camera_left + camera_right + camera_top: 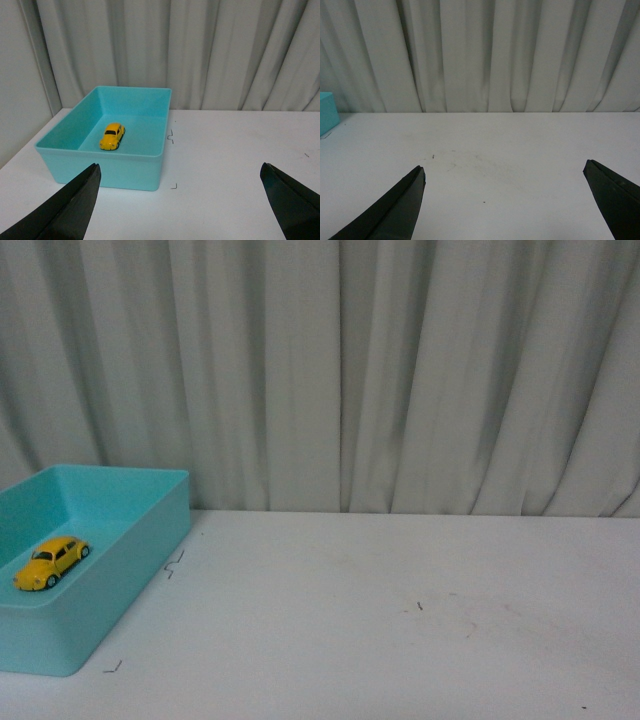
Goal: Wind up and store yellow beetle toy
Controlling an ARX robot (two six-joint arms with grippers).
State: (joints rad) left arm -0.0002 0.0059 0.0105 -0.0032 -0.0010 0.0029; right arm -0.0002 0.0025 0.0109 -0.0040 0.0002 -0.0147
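Note:
The yellow beetle toy (51, 562) (112, 136) rests on its wheels on the floor of a turquoise bin (120, 550) (132, 167) at the table's left. Neither arm shows in the front view. My left gripper (180, 172) hangs open, well back from the bin, with nothing held between its black fingers (75, 205). Over the table's middle, my right gripper (504, 172) is open too and holds nothing; a corner of the bin (327, 112) shows at that view's edge.
A white table (400, 610) runs to a pale pleated curtain (340, 370) at the back. Small black corner marks (171, 137) lie on the tabletop beside the bin. A pale wall panel (20, 75) stands beyond the bin's far side.

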